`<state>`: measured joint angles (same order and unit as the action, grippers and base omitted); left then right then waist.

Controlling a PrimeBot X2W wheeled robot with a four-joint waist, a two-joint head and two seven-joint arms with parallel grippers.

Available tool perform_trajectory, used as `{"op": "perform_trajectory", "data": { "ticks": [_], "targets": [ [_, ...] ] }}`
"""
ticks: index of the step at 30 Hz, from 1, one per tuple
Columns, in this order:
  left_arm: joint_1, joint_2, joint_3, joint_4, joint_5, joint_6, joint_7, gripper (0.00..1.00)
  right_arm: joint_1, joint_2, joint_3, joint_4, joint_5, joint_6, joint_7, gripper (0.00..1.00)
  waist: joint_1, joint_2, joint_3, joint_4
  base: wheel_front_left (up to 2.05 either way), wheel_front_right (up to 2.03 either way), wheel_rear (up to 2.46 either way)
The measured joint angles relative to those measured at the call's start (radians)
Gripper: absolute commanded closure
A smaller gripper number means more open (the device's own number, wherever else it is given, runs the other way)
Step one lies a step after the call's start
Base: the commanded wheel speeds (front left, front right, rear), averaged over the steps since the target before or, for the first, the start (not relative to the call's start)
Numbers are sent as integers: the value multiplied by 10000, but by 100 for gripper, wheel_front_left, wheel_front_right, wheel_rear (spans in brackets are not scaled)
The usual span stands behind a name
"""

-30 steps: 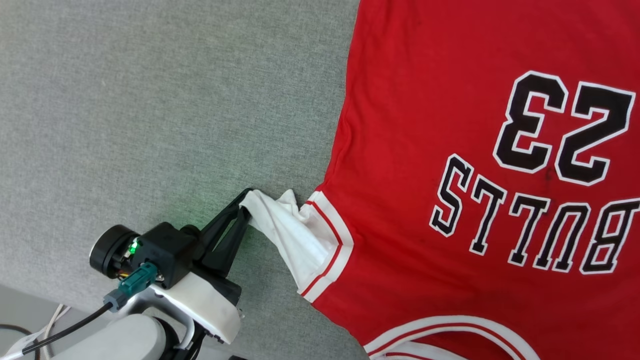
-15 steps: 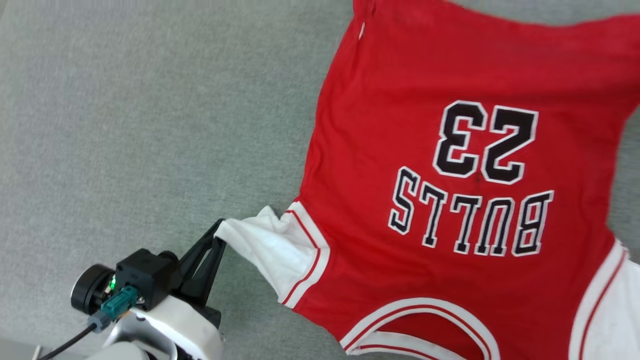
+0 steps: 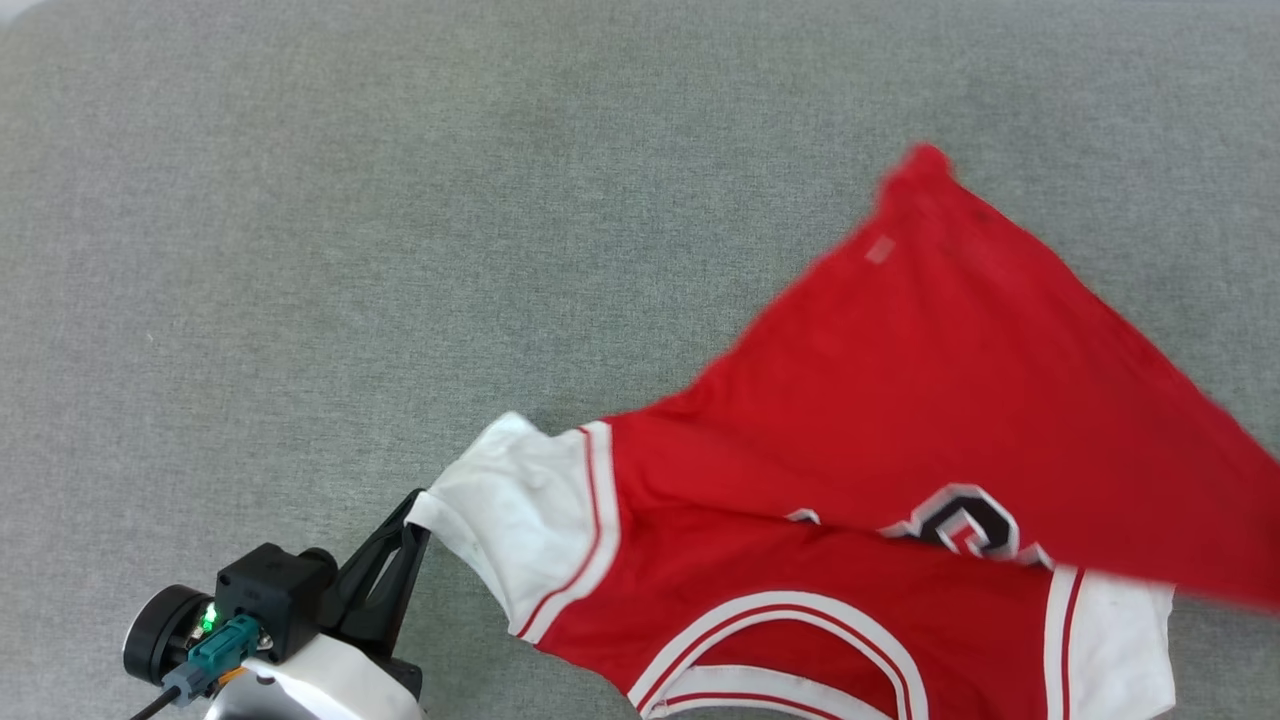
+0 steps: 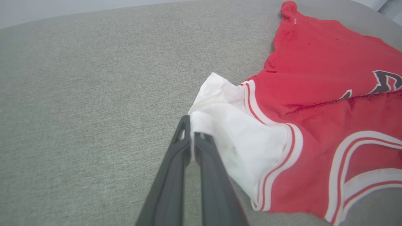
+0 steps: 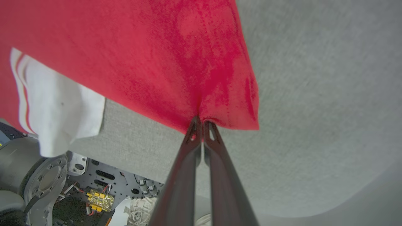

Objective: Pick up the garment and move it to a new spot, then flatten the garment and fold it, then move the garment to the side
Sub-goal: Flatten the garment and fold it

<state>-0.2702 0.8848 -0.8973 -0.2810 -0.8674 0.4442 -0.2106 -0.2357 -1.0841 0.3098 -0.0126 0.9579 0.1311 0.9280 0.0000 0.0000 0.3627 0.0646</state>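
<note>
Left claw point(image 3: 415, 508): clenched on the cuff edge of the near white sleeve point(image 3: 520, 530). In the left wrist view I see the two dark tapered fingers pressed together with a thin fold of cloth between them.
Right claw point(image 5: 201, 123): clenched on a red hem corner. The jersey knit puckers into short creases at the pinch, with a stitched hem line beside it.
Garment point(image 3: 900, 400): red T-shirt, low and to the right on the tabletop point(image 3: 400, 200) in the head view, collar end nearest me. The red body rises as a slanted, smooth sheet doubled back over the chest. Its far corner is blurred.
Numeral point(image 3: 975, 525): only a piece shows from under the fold, black with a white edge.
Neck trim point(image 3: 790, 602): curved white band with thin red stripes, lying flat.
Far sleeve point(image 3: 1110, 640): white, short and limp, with a striped seam.
Tabletop cover: grey woven cloth, matte, with a fine nap. I see a rounded edge in the right wrist view.
</note>
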Motion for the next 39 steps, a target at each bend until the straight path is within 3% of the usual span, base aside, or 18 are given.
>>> {"op": "perform_trajectory", "data": {
  "ticks": [4,8,9,10,14,20,23,27,29,34,39],
  "targets": [
    [6,42,-4,-40,-27,-13,-25,100,2275,366,-362,278,305,0,-539,100,0,0,-4,-24,0,0,0],
    [1,134,-33,-38,38,-8,58,100,3395,671,-815,140,374,0,-815,100,0,0,10,-3,0,0,0],
    [0,144,-27,-42,52,8,59,100,3534,777,-945,77,364,0,-826,67,0,0,4,-14,0,0,0],
    [-1,146,-27,-52,50,29,65,100,3597,790,-1072,-67,251,0,-848,0,-1,0,-7,-30,0,0,0],
    [1,159,-36,-104,50,56,125,100,3397,834,-1967,-644,6,0,-853,0,-1,0,-78,-75,0,0,0],
    [-74,-73,-100,-153,104,29,142,100,1836,322,-3300,-1716,-180,0,-282,0,0,0,-1,82,0,0,0],
    [-249,-194,-196,-109,198,-59,188,100,668,140,-3269,-2061,-228,0,291,0,0,0,104,208,0,0,0],
    [-499,-351,-249,-35,291,-196,236,100,-1141,174,-2456,-2165,-593,0,1250,0,0,0,314,402,0,0,0],
    [-632,-456,-286,15,368,-268,249,100,-2078,504,-1829,-2100,-895,0,1820,0,0,0,452,508,0,0,0],
    [-993,-754,-393,146,481,-483,318,100,-4465,2075,-364,-1009,-2140,0,3058,0,0,0,832,810,0,0,0],
    [-1317,-999,-424,291,623,-658,320,100,-5993,3218,683,560,-2959,0,3409,0,0,0,1286,1106,0,0,0]
  ]
}}
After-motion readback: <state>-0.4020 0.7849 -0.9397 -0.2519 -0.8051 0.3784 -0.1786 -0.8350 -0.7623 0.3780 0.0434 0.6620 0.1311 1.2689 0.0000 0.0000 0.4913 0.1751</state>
